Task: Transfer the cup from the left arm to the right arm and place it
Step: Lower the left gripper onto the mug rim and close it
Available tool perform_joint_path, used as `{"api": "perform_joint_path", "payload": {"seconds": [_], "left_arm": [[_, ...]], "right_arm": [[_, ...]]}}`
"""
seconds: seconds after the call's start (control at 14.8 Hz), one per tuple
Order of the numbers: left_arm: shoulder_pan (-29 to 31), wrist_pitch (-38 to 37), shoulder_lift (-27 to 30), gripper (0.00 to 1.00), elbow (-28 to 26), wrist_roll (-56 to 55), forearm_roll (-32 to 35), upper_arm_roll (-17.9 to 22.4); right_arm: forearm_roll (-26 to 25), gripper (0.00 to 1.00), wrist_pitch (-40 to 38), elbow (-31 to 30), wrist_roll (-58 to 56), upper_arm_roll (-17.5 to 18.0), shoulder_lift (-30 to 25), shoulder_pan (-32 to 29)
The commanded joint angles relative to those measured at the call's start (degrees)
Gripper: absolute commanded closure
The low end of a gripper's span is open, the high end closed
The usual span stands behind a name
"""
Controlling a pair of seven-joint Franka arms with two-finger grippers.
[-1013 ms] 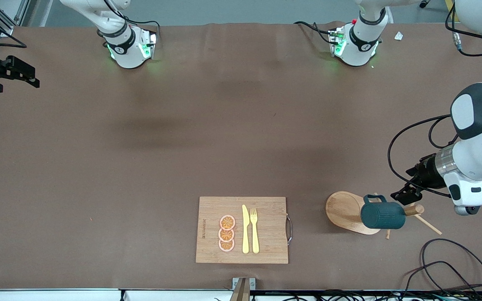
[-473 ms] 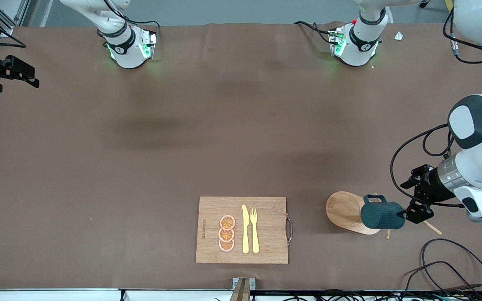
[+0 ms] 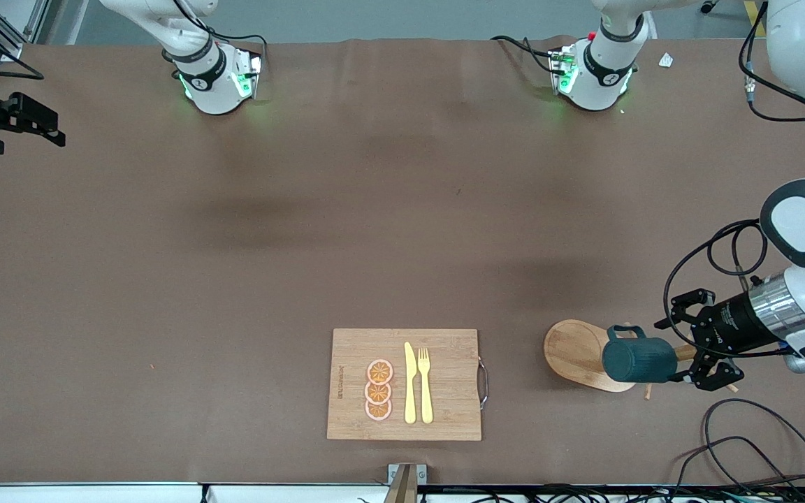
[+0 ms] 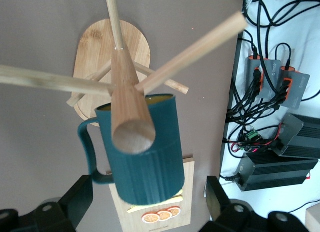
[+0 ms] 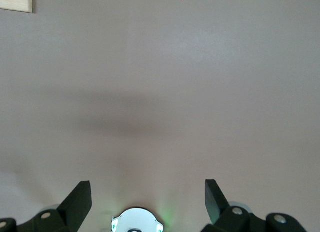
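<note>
So the dark teal cup (image 3: pixel 639 360) is hanging on the wooden peg rack (image 3: pixel 581 353), down at the left arm's end of the table, tipped on its side. In the left wrist view you can see the cup (image 4: pixel 142 149) with its loop handle sticking out and a bit of mustard inside showing at the rim.

The left gripper (image 3: pixel 697 342) is sitting right at the cup's base end, fingers spread wide on either side of it, not squeezing anything.

The right gripper (image 3: pixel 22 126) is waiting off at the right arm's end of the table, fingers (image 5: pixel 80 199) spread apart too, nothing between them.

A bamboo cutting board (image 3: pixel 404 384) is lying nearer the front camera, carrying orange slices (image 3: pixel 379 390), a yellow knife (image 3: pixel 409 383) and a yellow fork (image 3: pixel 425 384).
</note>
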State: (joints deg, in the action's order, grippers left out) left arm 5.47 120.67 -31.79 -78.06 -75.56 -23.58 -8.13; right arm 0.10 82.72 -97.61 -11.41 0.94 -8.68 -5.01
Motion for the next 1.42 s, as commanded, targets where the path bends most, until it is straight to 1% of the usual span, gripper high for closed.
{"api": "perform_joint_path", "payload": {"seconds": [0.0,0.47,0.74,0.88,1.15,1.22,1.35], "left_arm": [[-0.7,1.2,-2.1,0.01,1.2,-3.0,-1.0,-0.2],[-1.1,3.6,-4.4,0.01,1.2,-3.4,-0.9,-0.2],[-1.6,4.2,-5.0,0.12,1.0,-3.4,-0.7,-0.3],[-1.7,4.2,-5.5,0.13,1.1,-3.5,-0.7,-0.3],[-2.7,4.1,-4.8,0.20,1.1,-4.2,-0.2,-0.1],[-2.9,4.0,-4.5,0.22,1.1,-6.1,0.6,-0.1],[-3.6,3.6,-3.3,0.23,1.1,-8.9,5.0,-0.4]], "right_arm": [[-0.1,0.00,-0.8,1.2,-0.5,0.4,0.5,-0.5],[-0.1,0.00,-0.9,1.2,-0.6,0.4,0.5,-0.4],[-0.1,0.00,-0.8,1.2,-0.6,0.4,0.5,-0.4],[0.0,0.00,-0.8,1.3,-0.6,0.4,0.5,-0.4],[0.0,0.00,-0.9,1.3,-0.6,0.4,0.5,-0.6],[0.0,0.00,-0.9,1.2,-0.6,0.4,0.5,-0.6],[0.0,0.00,-0.9,1.2,-0.6,0.4,0.5,-0.6]]}}
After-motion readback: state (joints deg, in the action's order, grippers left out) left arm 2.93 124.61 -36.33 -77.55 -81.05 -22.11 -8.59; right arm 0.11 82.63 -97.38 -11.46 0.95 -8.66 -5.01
